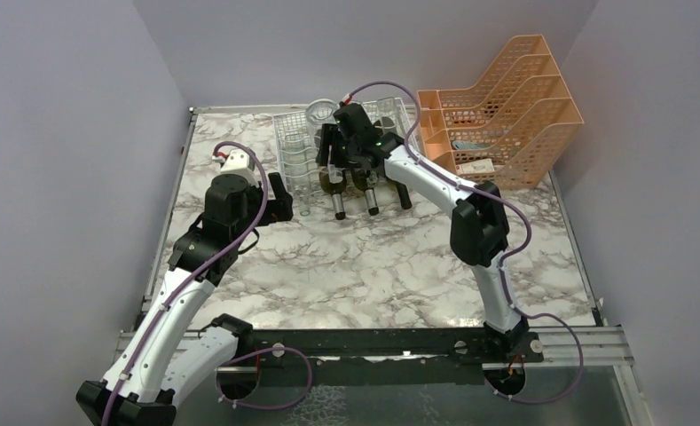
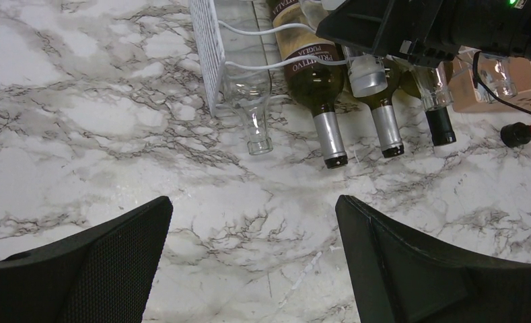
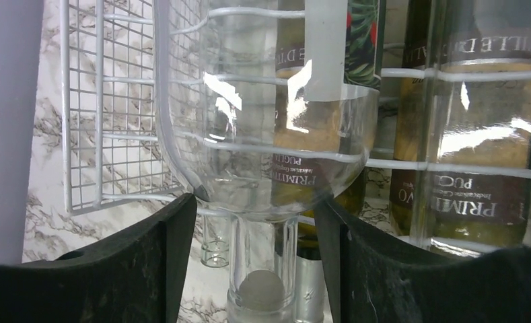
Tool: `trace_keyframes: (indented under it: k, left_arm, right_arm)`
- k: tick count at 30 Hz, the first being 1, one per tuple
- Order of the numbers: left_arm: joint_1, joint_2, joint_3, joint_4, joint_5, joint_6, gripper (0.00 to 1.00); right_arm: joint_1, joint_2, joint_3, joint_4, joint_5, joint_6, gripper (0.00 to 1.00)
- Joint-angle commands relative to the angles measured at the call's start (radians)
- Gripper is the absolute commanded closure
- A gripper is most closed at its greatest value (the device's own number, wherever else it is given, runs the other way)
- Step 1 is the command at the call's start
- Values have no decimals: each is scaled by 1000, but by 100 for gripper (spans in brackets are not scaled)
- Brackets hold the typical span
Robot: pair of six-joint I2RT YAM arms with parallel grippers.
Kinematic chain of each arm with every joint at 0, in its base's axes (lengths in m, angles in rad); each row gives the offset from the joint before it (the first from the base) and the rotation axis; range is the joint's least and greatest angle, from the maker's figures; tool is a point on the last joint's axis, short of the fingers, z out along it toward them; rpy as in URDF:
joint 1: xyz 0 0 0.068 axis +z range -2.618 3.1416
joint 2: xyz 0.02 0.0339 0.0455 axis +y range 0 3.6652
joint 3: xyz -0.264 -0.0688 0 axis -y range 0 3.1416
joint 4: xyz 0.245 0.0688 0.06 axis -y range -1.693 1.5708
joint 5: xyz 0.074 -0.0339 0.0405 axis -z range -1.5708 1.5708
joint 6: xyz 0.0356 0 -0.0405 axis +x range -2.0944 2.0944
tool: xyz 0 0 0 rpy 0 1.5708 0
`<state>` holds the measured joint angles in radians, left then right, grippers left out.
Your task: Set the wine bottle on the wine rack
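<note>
1. One wine rack (image 1: 294, 133) stands at the far side of the marble table (image 1: 373, 266). One orange perforated tray (image 1: 506, 106) sits just to its right.
2. Clear wine bottles lie on the rack's wavy wires in an upper row, one with its stoppered neck pointing toward the arms (labelled dark bottles show through its glass from below).
3. Four lower necks poke out of the rack's front over the marble: one clear neck (image 2: 257, 131), two silver-capped necks (image 2: 330, 138) (image 2: 387, 131) and one black-capped neck (image 2: 441, 124).
4. The right gripper (image 3: 254, 205) straddles the stoppered clear wine bottle's neck. Its jaws are spread, with a gap on each side of the neck. Whether the tips touch the bottle's shoulder I cannot tell.
5. The left gripper (image 2: 254, 202) has its jaws spread wide and holds nothing. It hangs over bare marble just in front of the rack's left end.
</note>
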<state>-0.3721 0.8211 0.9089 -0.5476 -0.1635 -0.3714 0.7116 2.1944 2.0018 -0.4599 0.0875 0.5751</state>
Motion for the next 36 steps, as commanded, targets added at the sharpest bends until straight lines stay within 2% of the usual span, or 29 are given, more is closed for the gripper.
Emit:
trace_keyframes:
  k: [1, 7, 14, 20, 28, 36]
  left_arm:
    - [7, -17, 21, 22, 17, 24, 1]
    - [6, -35, 50, 23, 7, 48, 1]
    - [6, -77, 91, 22, 9, 92, 1]
    - [7, -111, 139, 19, -7, 122, 1]
    - [7, -149, 216, 17, -30, 161, 1]
    - [7, -189, 302, -11, -59, 203, 1]
  right_arm:
    - [-11, -109, -51, 106, 26, -12, 31]
    - [-11, -296, -241, 184, 45, -38, 19]
    - [-11, -626, -632, 252, 55, -130, 17]
    - [-12, -935, -890, 108, 240, -118, 17]
    - [-11, -1320, -1010, -70, 395, -139, 17]
    - [-12, -1533, -914, -203, 525, -186, 17]
